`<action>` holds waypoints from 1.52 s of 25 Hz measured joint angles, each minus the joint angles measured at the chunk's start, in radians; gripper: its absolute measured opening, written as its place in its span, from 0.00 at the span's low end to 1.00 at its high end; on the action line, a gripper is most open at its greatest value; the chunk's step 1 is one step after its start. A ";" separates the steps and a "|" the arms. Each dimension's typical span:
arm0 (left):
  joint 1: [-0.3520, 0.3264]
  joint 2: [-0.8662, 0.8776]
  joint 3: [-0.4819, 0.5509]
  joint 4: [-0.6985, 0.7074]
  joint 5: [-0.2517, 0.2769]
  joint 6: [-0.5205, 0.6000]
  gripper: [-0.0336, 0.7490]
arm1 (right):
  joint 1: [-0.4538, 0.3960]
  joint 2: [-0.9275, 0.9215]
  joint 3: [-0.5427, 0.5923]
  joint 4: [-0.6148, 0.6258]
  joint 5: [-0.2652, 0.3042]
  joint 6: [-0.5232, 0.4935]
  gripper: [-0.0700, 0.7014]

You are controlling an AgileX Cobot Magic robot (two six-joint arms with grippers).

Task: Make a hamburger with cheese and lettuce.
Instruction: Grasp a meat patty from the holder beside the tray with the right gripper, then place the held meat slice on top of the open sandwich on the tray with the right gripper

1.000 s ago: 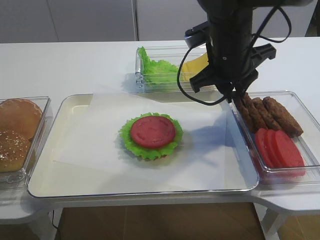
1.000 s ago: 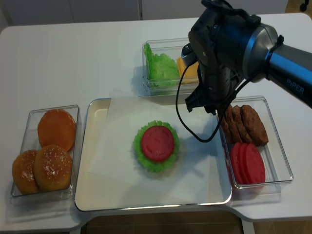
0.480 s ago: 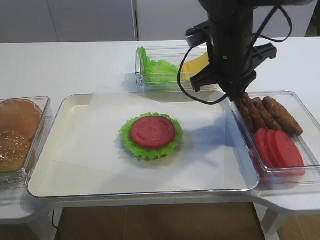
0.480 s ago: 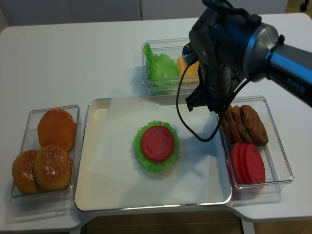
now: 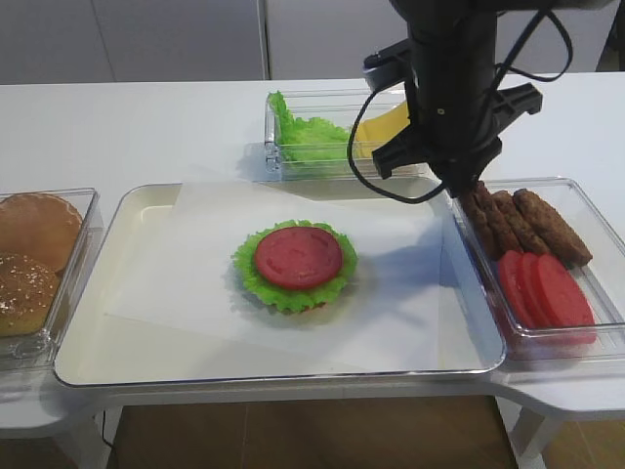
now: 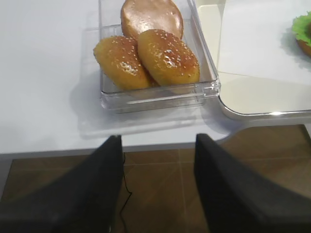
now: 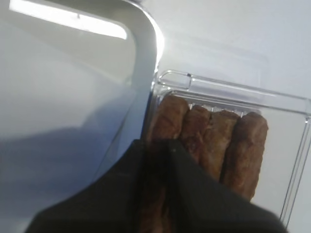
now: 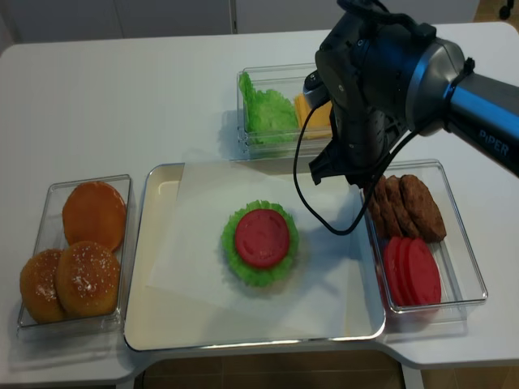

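Exterior high view: you are looking at the hamburger (image 5: 295, 266) sitting mid-sheet on the white paper (image 5: 186, 283) lining the cream tray (image 5: 88, 362), red tomato slice on top, lettuce frill showing all round. The right arm (image 5: 451, 88) is hanging over the tray's far right corner, and its body is hiding the fingertips from you. The cheese (image 5: 381, 123) is lying in the clear box (image 5: 276, 161) just behind the tray, beside loose lettuce leaves (image 5: 308, 132). Brown patties (image 5: 527, 223) and tomato slices (image 5: 542, 288) are sharing the box (image 5: 605, 332) touching the tray's right edge. Bun halves (image 5: 34, 249) are filling the box off the tray's left edge.

Right wrist view: the right gripper (image 7: 158, 191) is showing you two dark fingers on either side of the nearest patty in the row, right beside the tray's rounded corner (image 7: 146, 58).

Left wrist view: the left gripper (image 6: 158, 187) is holding its dark fingers (image 6: 92, 189) spread apart and empty, below the table edge, with brown floor (image 6: 158, 170) between them. The bun box (image 6: 155, 94) is sitting just left of the tray corner (image 6: 252, 102).

Realsense exterior view: the hamburger (image 8: 261, 241) is sitting near the tray's centre; the cheese (image 8: 312, 115) is peeking out behind the right arm (image 8: 381, 73), beyond the tray's far edge.
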 joint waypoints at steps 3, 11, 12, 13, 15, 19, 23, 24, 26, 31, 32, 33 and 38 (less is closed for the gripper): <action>0.000 0.000 0.000 0.000 0.000 0.000 0.50 | 0.000 -0.014 0.000 0.006 0.002 0.000 0.21; 0.000 0.000 0.000 0.000 0.000 0.000 0.50 | 0.000 -0.068 0.000 0.023 0.002 0.000 0.21; 0.000 0.000 0.000 0.000 0.000 0.000 0.50 | 0.000 -0.073 0.000 0.025 0.002 0.000 0.21; 0.000 0.000 0.000 0.000 0.000 0.000 0.50 | 0.000 -0.077 0.000 0.027 0.002 0.000 0.21; 0.000 0.000 0.000 0.000 0.000 0.000 0.50 | 0.000 -0.088 0.000 0.033 0.002 0.000 0.21; 0.000 0.000 0.000 0.000 0.000 0.000 0.50 | 0.000 -0.118 0.000 0.042 0.004 0.000 0.21; 0.000 0.000 0.000 0.000 0.000 0.000 0.50 | 0.000 -0.147 0.000 0.049 0.005 0.001 0.21; 0.000 0.000 0.000 0.000 0.000 0.000 0.50 | 0.000 -0.152 0.000 0.052 0.005 0.001 0.21; 0.000 0.000 0.000 0.000 0.000 0.000 0.50 | 0.000 -0.161 0.000 0.057 0.005 0.001 0.21; 0.000 0.000 0.000 0.000 0.000 0.000 0.50 | 0.000 -0.187 0.000 0.079 0.006 0.001 0.21; 0.000 0.000 0.000 0.000 0.000 0.000 0.50 | 0.000 -0.193 0.000 0.081 0.007 0.001 0.21; 0.000 0.000 0.000 0.000 0.000 0.000 0.50 | 0.000 -0.200 0.000 0.083 0.007 0.001 0.21; 0.000 0.000 0.000 0.000 0.000 0.000 0.50 | 0.000 -0.225 0.000 0.087 0.009 0.001 0.21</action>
